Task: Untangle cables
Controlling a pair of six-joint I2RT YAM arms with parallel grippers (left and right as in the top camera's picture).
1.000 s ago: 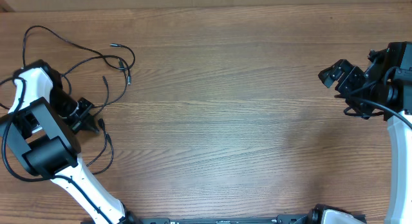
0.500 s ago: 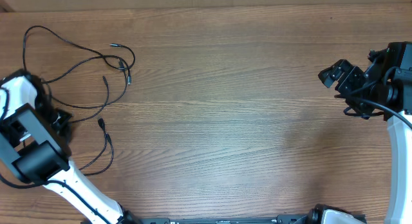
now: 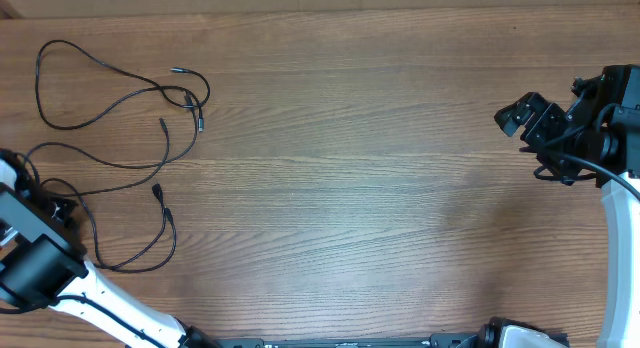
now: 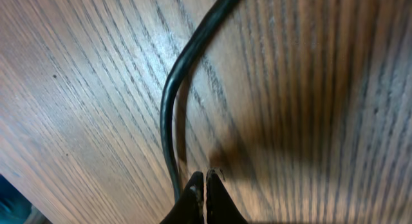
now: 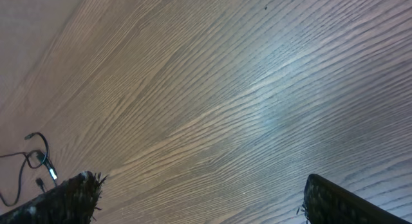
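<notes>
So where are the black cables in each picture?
Overhead: cables looped at the far left.
Left wrist: one of the cables curves from top centre down to the bottom.
Right wrist: cables tiny in the bottom left corner.
Shared landmark: the wooden table.

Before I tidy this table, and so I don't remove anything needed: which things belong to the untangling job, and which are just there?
Job:
- thin black cables
- left pincer, shut, one cable at its tips
- right pincer, open, far from them

Not the job:
- wooden table
- thick black wire on the right arm
</notes>
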